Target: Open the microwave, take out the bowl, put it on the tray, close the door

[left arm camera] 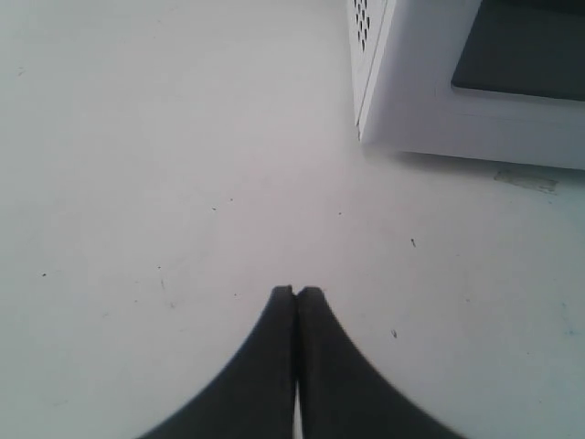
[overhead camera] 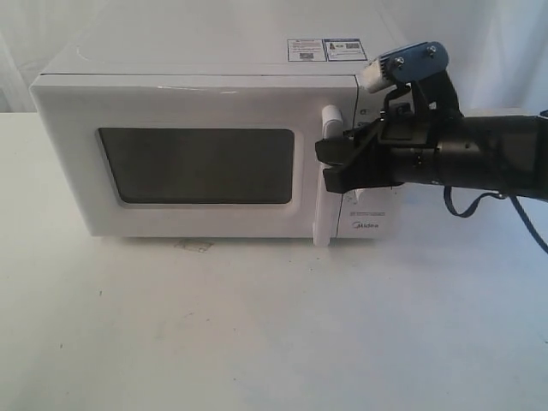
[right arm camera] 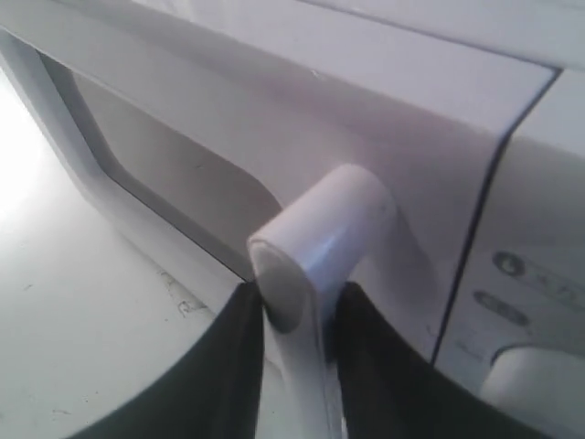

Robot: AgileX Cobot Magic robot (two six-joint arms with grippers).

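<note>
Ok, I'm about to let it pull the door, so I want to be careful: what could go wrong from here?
1. The jaws of the right arm pinch the tall white bar handle toward its upper end; they could slide off as the white windowed door swings.
2. The large white boxy microwave stands unbraced on the white table, the left arm's shut jaws apart from it, so a pull may drag the whole box.
</note>
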